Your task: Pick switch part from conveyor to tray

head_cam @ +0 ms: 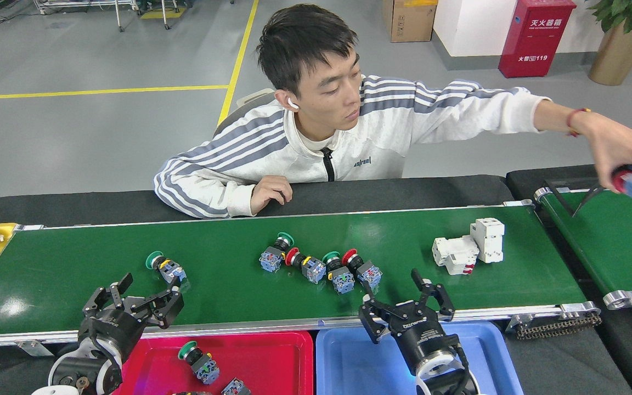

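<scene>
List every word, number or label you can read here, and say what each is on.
"119": red cabinet, below white Chinese characters too small to read surely.
Chest logo on the person's jacket: too small to read.
Lettering on the right gripper body: blurred, unreadable.
Switch parts' markings: too small.

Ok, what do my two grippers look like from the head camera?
Both are black, skeletal linkage grippers with two fingers. The left gripper sits on a black cylindrical wrist with silver fittings. The right gripper carries white lettering on its body, above a white wrist ring.
</scene>
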